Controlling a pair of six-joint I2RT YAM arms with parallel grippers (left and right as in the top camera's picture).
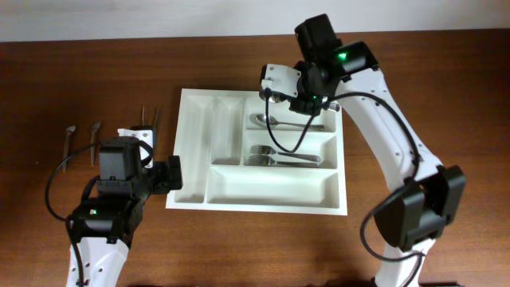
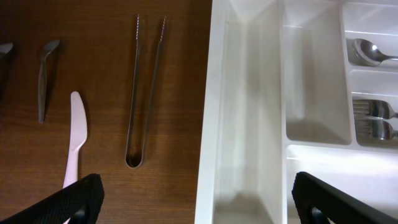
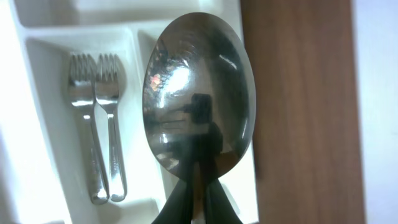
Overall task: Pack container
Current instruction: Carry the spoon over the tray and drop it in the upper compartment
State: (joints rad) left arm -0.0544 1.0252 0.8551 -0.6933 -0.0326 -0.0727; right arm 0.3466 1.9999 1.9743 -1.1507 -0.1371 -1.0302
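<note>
I am looking down on the large white rectangular plastic cutlery tray (image 1: 255, 209), which is lying flat near the middle of the brown wooden table (image 1: 64, 64), between the two arms. Its long axis is running left to right. Two narrow compartments are running near to far at its left end. Three wide ones are running left to right, stacked from far to near, and the nearest is the longest.

The right gripper (image 3: 198, 202) is hanging over the far wide compartment. Its fingers are closing tight on the neck of a shiny steel spoon (image 3: 199, 93), whose bowl is pointing left. From overhead a spoon is showing in that same compartment, bowl to the left, but I cannot tell whether it is the held one or another lying there. In the middle wide compartment two steel forks (image 1: 283, 156) are lying side by side, touching, with tines to the left and handles to the right.

The left gripper (image 2: 196, 186) is hovering over the tray's left rim with its fingers spread fully apart, gripping nothing. On the table left of the tray, thin metal tongs (image 2: 146, 93) are lying just beside it, tips pointing far. Then, going left, come a pale pink plastic knife (image 2: 76, 134) and two small grey spoons (image 1: 94, 134), all apart from one another.
</note>
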